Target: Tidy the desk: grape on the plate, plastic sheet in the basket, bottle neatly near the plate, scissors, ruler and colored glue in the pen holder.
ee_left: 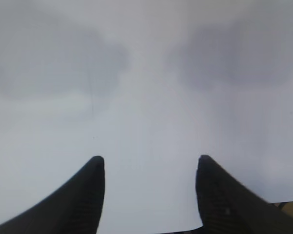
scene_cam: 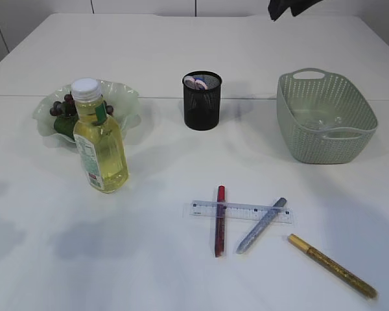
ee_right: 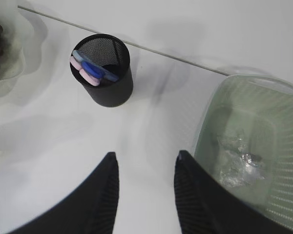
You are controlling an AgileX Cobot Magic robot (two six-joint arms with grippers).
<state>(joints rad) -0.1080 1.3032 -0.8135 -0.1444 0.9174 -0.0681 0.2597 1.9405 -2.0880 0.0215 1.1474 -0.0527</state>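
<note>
Three glue pens lie on the white table (scene_cam: pixel 181 52) in front: a red one (scene_cam: pixel 220 220), a silver one (scene_cam: pixel 262 225) and a gold one (scene_cam: pixel 332 265) set apart to the right. A clear ruler (scene_cam: pixel 241 211) lies across the red and silver pens. Behind them stands the black mesh pen holder (scene_cam: pixel 202 102), with pink and blue scissors handles (ee_right: pixel 90 70) showing inside it. To the right, the green basket (scene_cam: pixel 327 116) holds a crumpled plastic sheet (ee_right: pixel 239 163). To the left, dark grapes (scene_cam: pixel 59 107) sit on the pale green plate (scene_cam: pixel 126 97), and the bottle (scene_cam: pixel 98 139) of yellow liquid stands upright just in front of it. The right gripper (ee_right: pixel 146 161) hangs above the table between pen holder and basket, jaws spread, holding nothing. The left gripper (ee_left: pixel 149 163) hovers over bare table, jaws also spread and empty.
</note>
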